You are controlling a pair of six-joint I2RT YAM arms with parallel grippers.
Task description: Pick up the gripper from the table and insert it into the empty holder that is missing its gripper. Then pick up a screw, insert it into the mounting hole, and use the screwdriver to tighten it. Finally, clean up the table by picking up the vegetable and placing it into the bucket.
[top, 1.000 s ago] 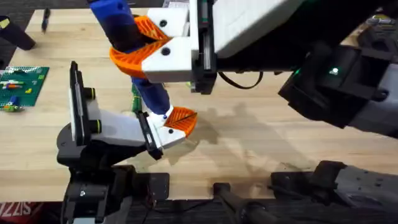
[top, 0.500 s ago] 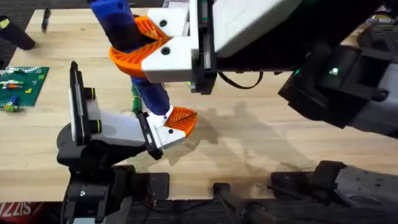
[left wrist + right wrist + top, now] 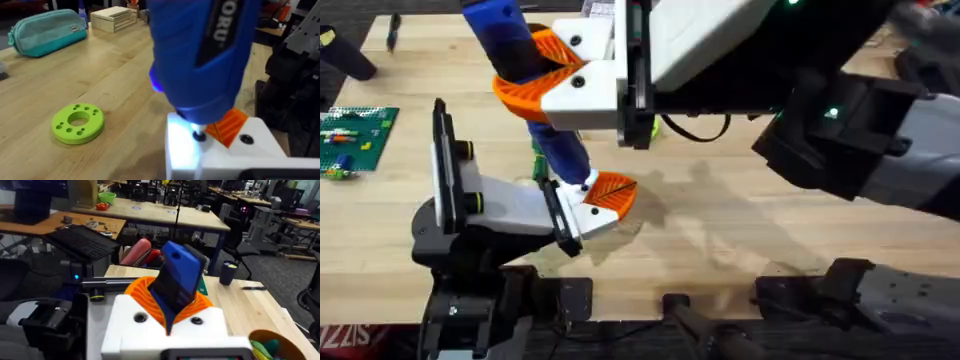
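The right gripper (image 3: 545,70) holds the screwdriver (image 3: 525,75) clamped between its orange pads, tilted so that the blue body slopes down toward the white holder (image 3: 520,205) carried at the end of the left arm. That lean looks deliberate: it lines the thin bit up with the mounting hole, and in the left wrist view the bit (image 3: 199,136) meets the white block right beside the gripper (image 3: 227,125), the orange fingertip already seated in the holder. A bluish glow falls on the block under the tool's nose, so I judge that the tightening step is in hand, though the screw itself is hidden under the bit and I cannot say how far in it sits. The left gripper (image 3: 582,210) serves as the fixture here; whether its fingers are apart or closed I cannot tell. Around the work, a lime-green ring disc (image 3: 77,122) lies on the table (image 3: 740,230) near the holder, a teal pouch (image 3: 47,30) and a small wooden box (image 3: 114,17) lie farther off, and a green brick plate (image 3: 355,135) sits at the table's left edge. The bucket (image 3: 270,345) stands just beside the right wrist, toy pieces inside. The right arm's bulk hangs over the middle of the table and hides much of it, including wherever the vegetable lies.
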